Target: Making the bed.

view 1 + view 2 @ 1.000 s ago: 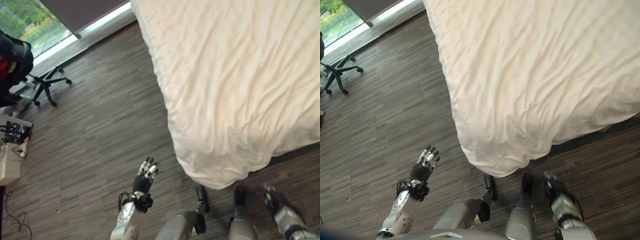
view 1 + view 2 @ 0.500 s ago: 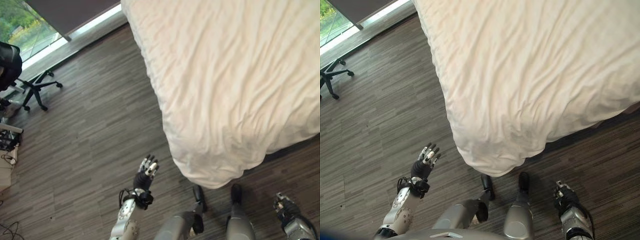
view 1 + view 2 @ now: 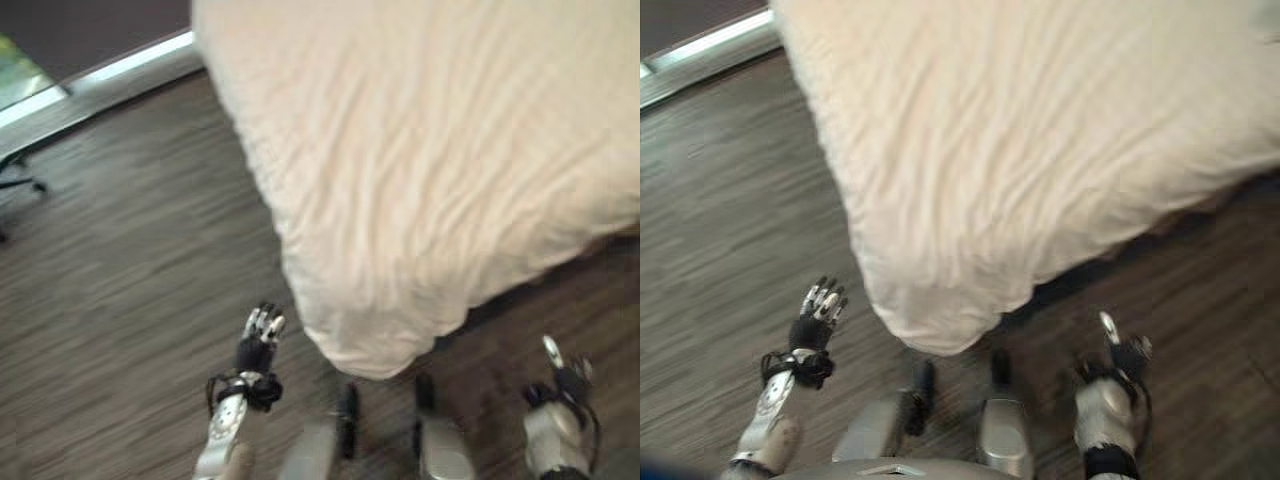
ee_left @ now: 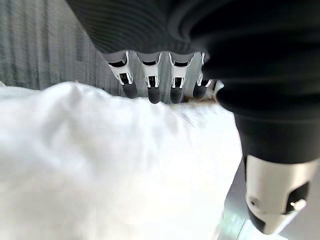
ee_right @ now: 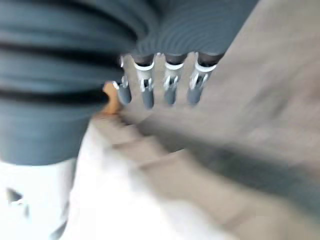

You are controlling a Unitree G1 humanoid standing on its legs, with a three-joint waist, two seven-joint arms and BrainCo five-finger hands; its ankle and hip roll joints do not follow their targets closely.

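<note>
From the left eye view, a rumpled cream duvet point(image 3: 430, 150) covered the bed, its corner hanging toward the dark wood floor point(image 3: 120, 260); the left hand point(image 3: 258, 338) hovered beside that corner, fingers straight, holding nothing. In the right eye view, the right hand point(image 3: 1122, 358) hung over the floor, apart from the bedding. Both wrist views showed fingers point(image 4: 152, 82) extended and relaxed, empty, with white cloth in view.
</note>
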